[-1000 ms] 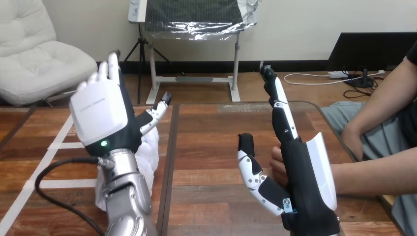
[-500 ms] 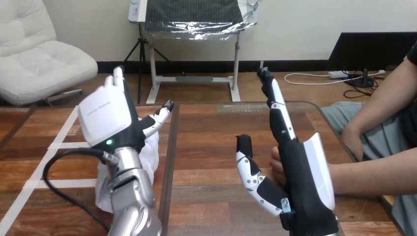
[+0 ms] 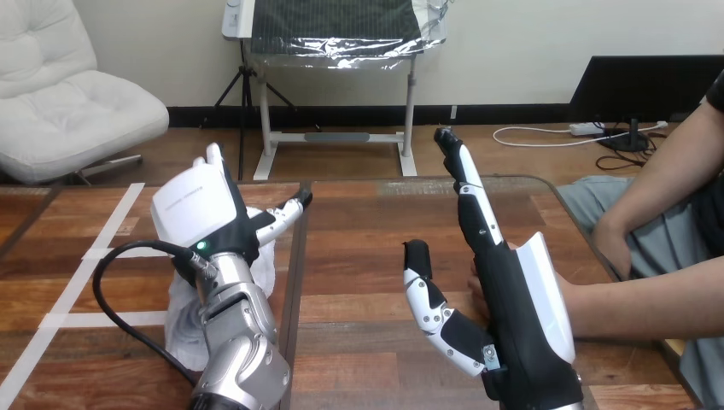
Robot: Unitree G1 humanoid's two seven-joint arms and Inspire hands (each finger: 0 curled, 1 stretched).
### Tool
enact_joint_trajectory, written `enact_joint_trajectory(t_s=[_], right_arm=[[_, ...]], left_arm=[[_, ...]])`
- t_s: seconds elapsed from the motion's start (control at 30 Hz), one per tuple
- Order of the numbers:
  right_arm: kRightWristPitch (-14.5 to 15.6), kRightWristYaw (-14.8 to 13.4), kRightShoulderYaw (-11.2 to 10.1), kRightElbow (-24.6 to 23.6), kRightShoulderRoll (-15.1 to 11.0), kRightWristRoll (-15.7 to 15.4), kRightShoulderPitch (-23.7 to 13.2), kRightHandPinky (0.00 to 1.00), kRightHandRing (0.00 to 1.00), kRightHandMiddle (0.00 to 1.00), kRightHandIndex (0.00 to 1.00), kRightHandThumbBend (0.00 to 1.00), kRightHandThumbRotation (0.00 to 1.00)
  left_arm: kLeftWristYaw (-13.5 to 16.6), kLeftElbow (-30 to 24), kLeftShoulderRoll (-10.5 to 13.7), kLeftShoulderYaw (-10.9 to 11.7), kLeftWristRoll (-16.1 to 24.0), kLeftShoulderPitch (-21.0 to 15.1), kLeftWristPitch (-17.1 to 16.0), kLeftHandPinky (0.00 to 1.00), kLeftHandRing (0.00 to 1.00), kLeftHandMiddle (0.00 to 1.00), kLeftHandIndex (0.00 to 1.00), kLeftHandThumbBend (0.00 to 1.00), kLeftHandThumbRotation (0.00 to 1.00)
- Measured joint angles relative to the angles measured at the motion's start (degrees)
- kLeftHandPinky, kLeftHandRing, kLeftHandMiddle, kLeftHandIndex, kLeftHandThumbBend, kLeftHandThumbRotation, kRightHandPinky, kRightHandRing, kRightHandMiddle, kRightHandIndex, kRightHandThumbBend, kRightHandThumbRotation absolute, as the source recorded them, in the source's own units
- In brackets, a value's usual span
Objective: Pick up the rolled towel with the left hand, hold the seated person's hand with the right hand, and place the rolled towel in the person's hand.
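Note:
The rolled towel (image 3: 182,325) is white and lies on the wooden table (image 3: 359,239) at the left, mostly hidden under my left forearm. My left hand (image 3: 203,213) hovers over its far end, white back toward the camera, fingers straight and thumb spread to the right, holding nothing. My right hand (image 3: 512,299) stands on edge at the right, fingers straight and pointing away, thumb apart at the left. The person's hand (image 3: 475,297) rests behind its palm, touching or very close; their forearm (image 3: 640,307) comes in from the right. No finger curls round it.
White tape lines (image 3: 98,253) cross the table's left part. A dark seam (image 3: 298,256) runs front to back just right of the towel. The person's other arm (image 3: 649,196) is bent above the table's right edge.
My left hand has lowered and moved right and forward over the towel. My right hand has hardly moved.

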Motion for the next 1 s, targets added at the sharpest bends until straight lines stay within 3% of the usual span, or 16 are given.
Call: enact_joint_trajectory(t_s=[0.5, 1.0], right_arm=[[2.18, 1.70, -0.05, -1.01, -0.06, -0.07, 0.11, 1.00, 1.00, 1.00, 1.00, 0.00, 0.00], [3.84, 2.70, -0.57, -2.49, -0.19, -0.04, 0.11, 1.00, 1.00, 1.00, 1.00, 0.00, 0.00]], left_arm=[[-3.75, 12.56, 0.94, -3.09, -2.47, -5.96, 4.31, 0.86, 0.90, 0.95, 0.98, 0.92, 0.85], [-3.66, 20.33, 1.23, -5.70, -3.90, -7.83, 6.26, 0.97, 0.93, 0.96, 0.98, 0.95, 0.87]])
